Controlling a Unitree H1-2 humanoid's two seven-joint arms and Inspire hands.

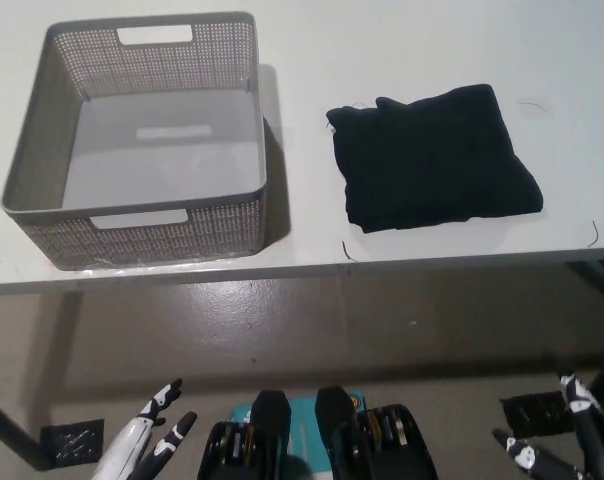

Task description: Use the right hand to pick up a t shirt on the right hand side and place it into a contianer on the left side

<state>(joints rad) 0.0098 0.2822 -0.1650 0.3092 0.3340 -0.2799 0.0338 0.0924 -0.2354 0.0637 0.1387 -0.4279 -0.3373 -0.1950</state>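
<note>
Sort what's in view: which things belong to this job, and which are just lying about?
For the job: folded black t-shirt at table right; empty grey basket at table left; right hand, low, open.
Lying about: left hand, resting low, open; loose threads by the shirt.

t shirt (pixel 434 160): black | container (pixel 142 232): grey, perforated mesh walls | tabletop (pixel 402 50): white | left hand (pixel 147 440): white, black fingertips

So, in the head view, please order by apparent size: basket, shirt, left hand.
1. basket
2. shirt
3. left hand, smallest, though only partly in frame and nearer the camera.
</note>
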